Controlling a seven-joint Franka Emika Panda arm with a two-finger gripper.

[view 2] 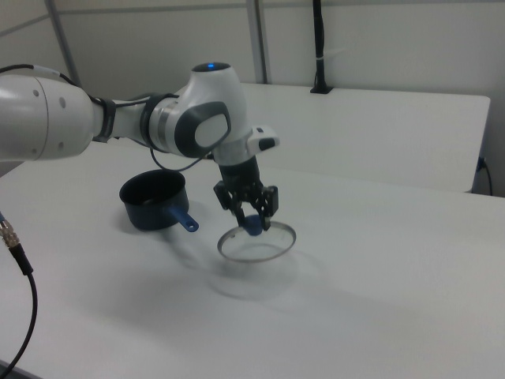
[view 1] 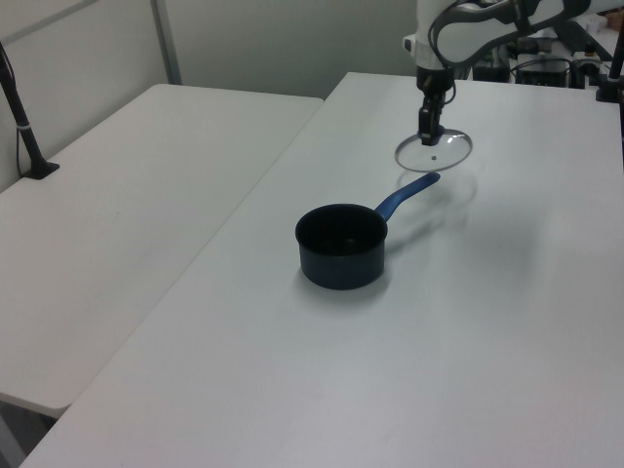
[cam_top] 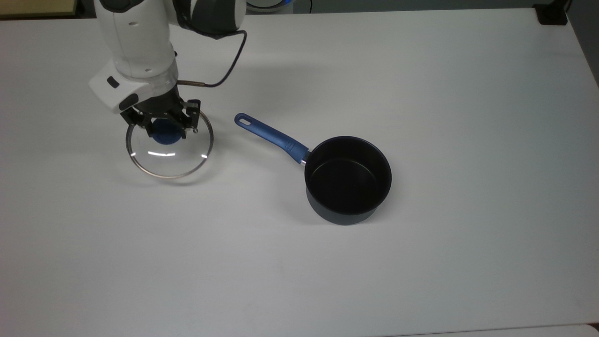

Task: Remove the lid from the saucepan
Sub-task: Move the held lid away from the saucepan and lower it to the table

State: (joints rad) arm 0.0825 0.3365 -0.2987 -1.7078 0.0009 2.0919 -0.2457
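Glass and a thin metal rim make the round clear lid (cam_top: 169, 150) stiff, slick and breakable; its blue centre knob (cam_top: 167, 134) is the sound hold, and the pincer (view 2: 248, 212) is clenched on it, the lid hanging above the white tabletop (cam_top: 421, 84), well apart from the dark round saucepan (cam_top: 347, 179) with its long blue handle. The tabletop is flat, hard, roomy.
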